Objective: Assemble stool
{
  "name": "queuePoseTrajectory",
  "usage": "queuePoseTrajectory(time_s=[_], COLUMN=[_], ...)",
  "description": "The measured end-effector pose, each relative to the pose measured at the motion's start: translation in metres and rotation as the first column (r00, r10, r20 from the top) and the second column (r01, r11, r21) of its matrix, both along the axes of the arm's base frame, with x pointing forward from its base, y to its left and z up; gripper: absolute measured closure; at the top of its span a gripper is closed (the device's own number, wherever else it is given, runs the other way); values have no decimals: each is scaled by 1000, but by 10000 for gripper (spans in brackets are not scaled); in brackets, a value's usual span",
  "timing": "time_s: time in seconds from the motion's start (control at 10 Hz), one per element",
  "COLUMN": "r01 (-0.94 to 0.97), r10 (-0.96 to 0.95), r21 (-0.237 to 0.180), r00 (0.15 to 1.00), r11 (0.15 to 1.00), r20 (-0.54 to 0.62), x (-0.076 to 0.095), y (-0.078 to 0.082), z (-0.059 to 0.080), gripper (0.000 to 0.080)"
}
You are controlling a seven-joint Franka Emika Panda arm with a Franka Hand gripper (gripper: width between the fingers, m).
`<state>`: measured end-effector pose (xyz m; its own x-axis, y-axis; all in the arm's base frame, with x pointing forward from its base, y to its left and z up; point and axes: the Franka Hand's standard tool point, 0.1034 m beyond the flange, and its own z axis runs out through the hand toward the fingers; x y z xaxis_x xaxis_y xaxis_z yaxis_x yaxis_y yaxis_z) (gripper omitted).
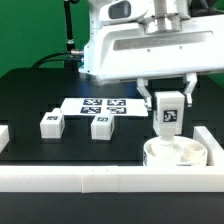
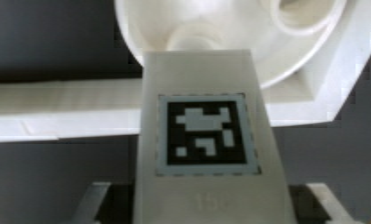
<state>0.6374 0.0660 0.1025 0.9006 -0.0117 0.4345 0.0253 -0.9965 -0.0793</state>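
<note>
In the exterior view my gripper (image 1: pixel 168 108) is shut on a white stool leg (image 1: pixel 170 112), which hangs upright with its black-and-white tag facing the camera. Its lower end is just above or at the round white seat (image 1: pixel 170 153), which lies near the front rail at the exterior view's right. The wrist view looks down along the held leg (image 2: pixel 203 120) to the seat (image 2: pixel 253 40), with a finger (image 2: pixel 97 200) on either side of the leg. Whether the leg's end touches a socket is hidden. Two more legs (image 1: pixel 51 123) (image 1: pixel 101 126) lie on the black table at the exterior view's left.
The marker board (image 1: pixel 100 104) lies flat behind the two loose legs. A long white rail (image 1: pixel 80 180) runs along the front edge, and another (image 1: pixel 207 148) stands beside the seat at the exterior view's right. The rail (image 2: pixel 57 105) also shows in the wrist view.
</note>
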Motion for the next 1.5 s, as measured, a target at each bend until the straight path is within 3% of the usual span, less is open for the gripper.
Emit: queuePoseTrajectory(time_s=[0.2, 0.6, 1.5], r01=[-8, -8, -6], r10=[8, 8, 6], r21=[-2, -5, -7], r00=[1000, 1000, 1000], r11=[1000, 1000, 1000], r20=[2, 1, 2], x=[7, 6, -6], y=[0, -2, -2], z=[-5, -8, -7], gripper=[462, 462, 462])
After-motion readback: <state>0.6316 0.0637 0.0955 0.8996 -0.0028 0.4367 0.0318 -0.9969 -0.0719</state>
